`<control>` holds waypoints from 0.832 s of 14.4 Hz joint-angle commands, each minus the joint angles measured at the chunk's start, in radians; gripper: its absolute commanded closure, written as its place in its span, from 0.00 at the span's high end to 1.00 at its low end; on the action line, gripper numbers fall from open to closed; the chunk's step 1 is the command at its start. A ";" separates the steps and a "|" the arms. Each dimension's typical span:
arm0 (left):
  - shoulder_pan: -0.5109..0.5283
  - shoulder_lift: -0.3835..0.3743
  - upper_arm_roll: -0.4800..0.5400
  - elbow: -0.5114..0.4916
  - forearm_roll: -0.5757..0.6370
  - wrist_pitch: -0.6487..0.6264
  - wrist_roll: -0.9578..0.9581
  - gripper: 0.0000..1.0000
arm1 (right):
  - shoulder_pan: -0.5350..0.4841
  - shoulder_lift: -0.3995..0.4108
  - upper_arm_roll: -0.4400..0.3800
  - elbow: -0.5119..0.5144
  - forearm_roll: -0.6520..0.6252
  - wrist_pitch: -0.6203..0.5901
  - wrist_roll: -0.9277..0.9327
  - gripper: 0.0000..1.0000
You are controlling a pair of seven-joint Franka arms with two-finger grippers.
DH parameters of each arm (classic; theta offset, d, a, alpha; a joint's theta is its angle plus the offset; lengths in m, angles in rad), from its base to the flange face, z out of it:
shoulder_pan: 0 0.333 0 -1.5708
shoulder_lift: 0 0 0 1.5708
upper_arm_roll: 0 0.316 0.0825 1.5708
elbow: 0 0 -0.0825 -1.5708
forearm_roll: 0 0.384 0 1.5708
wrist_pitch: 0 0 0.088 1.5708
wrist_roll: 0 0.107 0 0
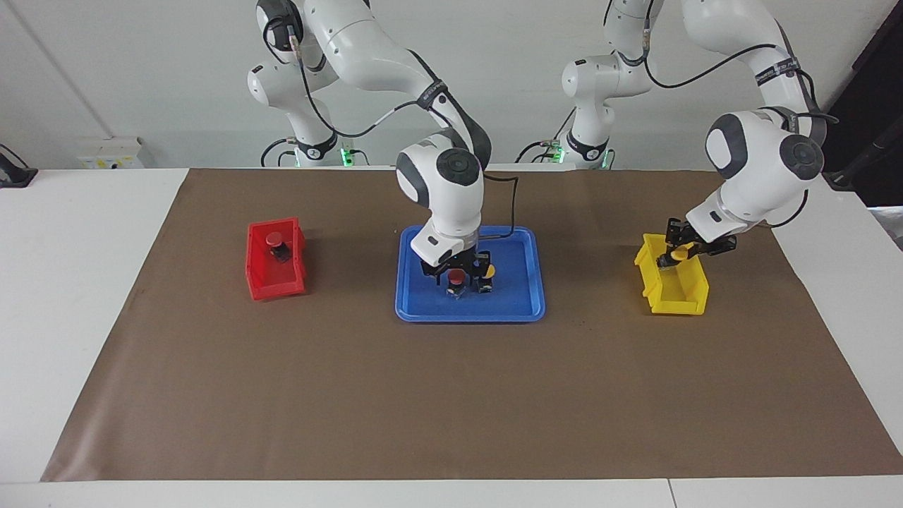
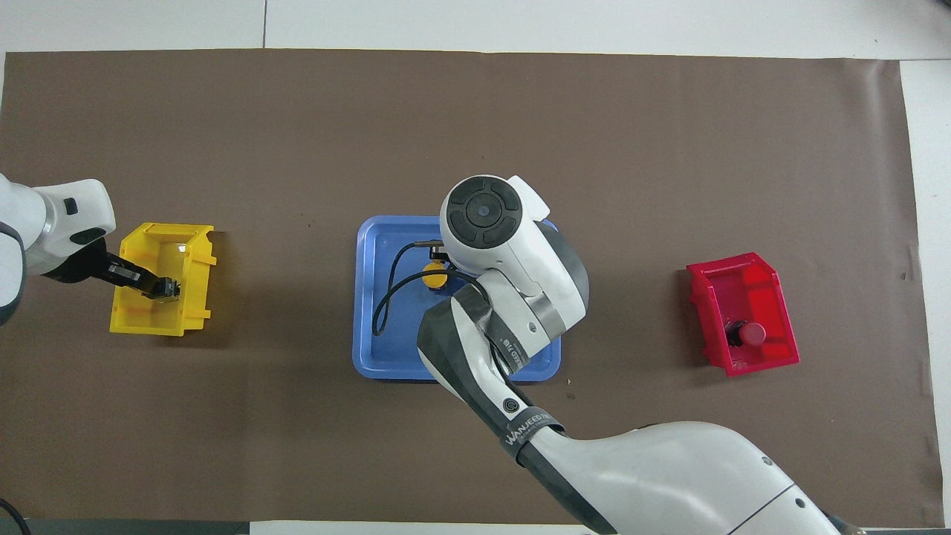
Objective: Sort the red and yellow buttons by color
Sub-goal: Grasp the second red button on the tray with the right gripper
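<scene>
- Red button (image 1: 276, 243) lies in the red bin (image 1: 262, 282), toward the right arm's end: already sorted.
- Right gripper (image 1: 456, 276) is open above a second red button (image 1: 456, 276) over the blue tray (image 1: 522, 305), beside a yellow button (image 1: 489, 271).
- Left gripper (image 1: 675, 255), fingers together on another yellow button (image 1: 680, 252), hangs in the yellow bin (image 1: 670, 296), seemingly to release it.
</scene>
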 commanded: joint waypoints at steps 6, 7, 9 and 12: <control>0.029 -0.022 -0.005 -0.095 0.018 0.135 0.025 0.01 | -0.004 -0.035 0.022 -0.055 0.007 0.033 -0.020 0.66; 0.029 -0.022 -0.005 -0.101 0.020 0.138 0.025 0.01 | -0.004 -0.037 0.022 -0.056 0.007 0.033 -0.028 0.62; 0.029 -0.025 -0.005 -0.110 0.018 0.146 0.026 0.02 | -0.008 -0.037 0.022 -0.056 0.007 0.033 -0.036 0.47; 0.043 -0.017 -0.007 -0.126 0.018 0.163 0.026 0.02 | -0.019 -0.037 0.022 -0.039 0.007 0.019 -0.063 0.20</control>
